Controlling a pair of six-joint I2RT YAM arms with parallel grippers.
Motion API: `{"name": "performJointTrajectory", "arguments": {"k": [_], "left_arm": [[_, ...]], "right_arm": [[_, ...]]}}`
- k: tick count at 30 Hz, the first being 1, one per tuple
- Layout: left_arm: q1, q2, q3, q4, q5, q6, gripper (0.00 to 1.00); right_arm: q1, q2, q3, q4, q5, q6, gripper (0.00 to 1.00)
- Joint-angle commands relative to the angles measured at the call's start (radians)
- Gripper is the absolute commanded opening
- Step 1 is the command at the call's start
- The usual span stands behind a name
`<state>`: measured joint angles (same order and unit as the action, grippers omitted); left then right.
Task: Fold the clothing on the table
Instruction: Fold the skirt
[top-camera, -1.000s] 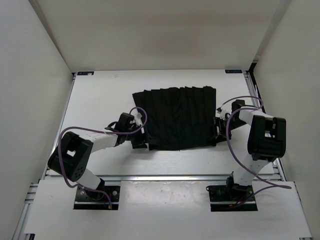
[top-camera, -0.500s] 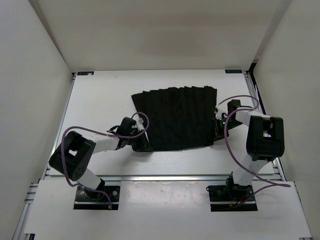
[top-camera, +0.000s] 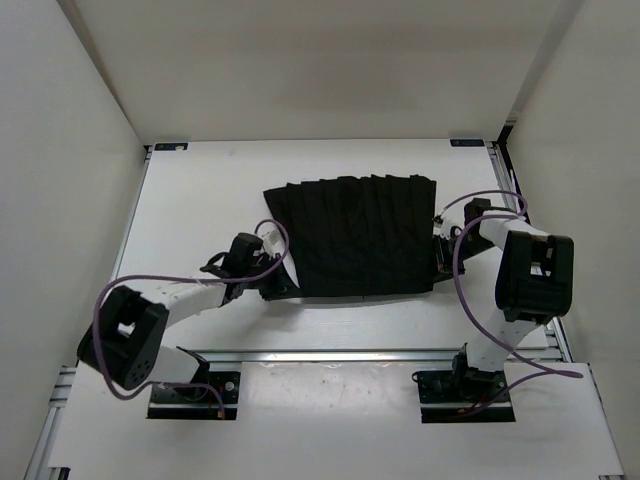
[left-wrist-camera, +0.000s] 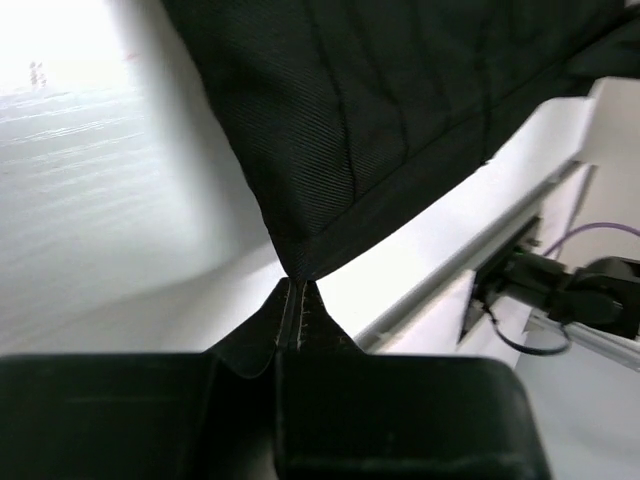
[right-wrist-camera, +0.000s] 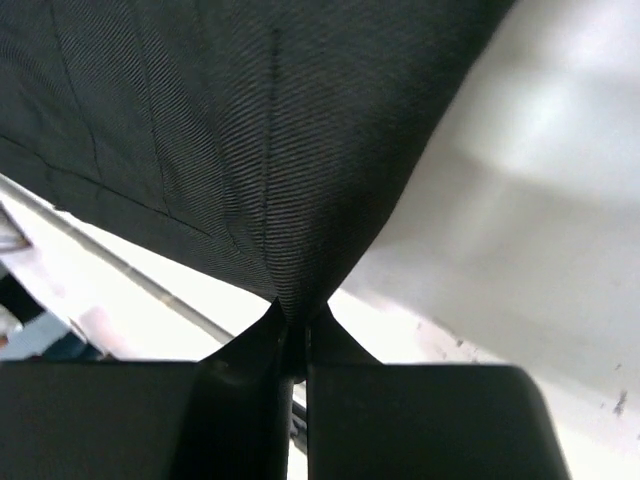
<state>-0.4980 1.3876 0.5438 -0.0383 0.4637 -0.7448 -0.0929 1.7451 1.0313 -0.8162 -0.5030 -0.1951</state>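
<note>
The left pincer (left-wrist-camera: 297, 300) and right pincer (right-wrist-camera: 293, 322) each pinch a near corner of the soft black pleated clothing (top-camera: 355, 235) on the flat white desk (top-camera: 195, 200), ready to fold it.

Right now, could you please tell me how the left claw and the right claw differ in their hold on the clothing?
The left claw pinches the near-left corner of the clothing; the right claw pinches its near-right corner. The left claw reaches in on a low, sharply bent arm, and the right claw also comes off a sharply bent arm. Both are shut on the black fabric, gathered to a point between their fingers.
</note>
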Motion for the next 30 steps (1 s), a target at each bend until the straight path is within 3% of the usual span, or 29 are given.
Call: {"name": "performJointTrajectory", "arguments": {"k": [1,12,18,20,23,26,27,29,30], "left_arm": [[0.032,-0.123,-0.007,-0.084,-0.033,0.013,0.00],[0.015,-0.452,0.054,-0.365,-0.022,-0.033,0.00],[0.048,-0.480,0.183,-0.436,0.061,-0.064,0.00],[0.065,-0.440,0.244,-0.402,0.098,-0.097,0.00],[0.180,-0.325,0.323,-0.250,0.205,-0.219,0.00],[0.248,-0.158,0.398,0.019,0.222,-0.397,0.00],[0.249,-0.074,0.431,0.155,0.201,-0.421,0.00],[0.269,0.051,0.505,0.239,0.141,-0.430,0.22],[0.276,0.132,0.531,0.262,0.098,-0.450,0.29]], "right_arm": [[-0.022,-0.061,0.036,-0.125,0.047,-0.140,0.00],[-0.047,-0.225,0.096,-0.373,-0.091,-0.385,0.00],[-0.053,-0.335,0.183,-0.443,-0.164,-0.464,0.00],[-0.062,-0.311,0.274,-0.443,-0.193,-0.466,0.00],[-0.045,-0.209,0.451,-0.449,-0.265,-0.414,0.00],[-0.039,-0.035,0.634,-0.405,-0.328,-0.258,0.02],[-0.050,0.011,0.712,-0.387,-0.382,-0.160,0.09],[-0.111,0.205,0.798,-0.345,-0.499,0.024,0.38],[-0.119,0.220,0.782,-0.243,-0.496,0.095,0.69]]}}
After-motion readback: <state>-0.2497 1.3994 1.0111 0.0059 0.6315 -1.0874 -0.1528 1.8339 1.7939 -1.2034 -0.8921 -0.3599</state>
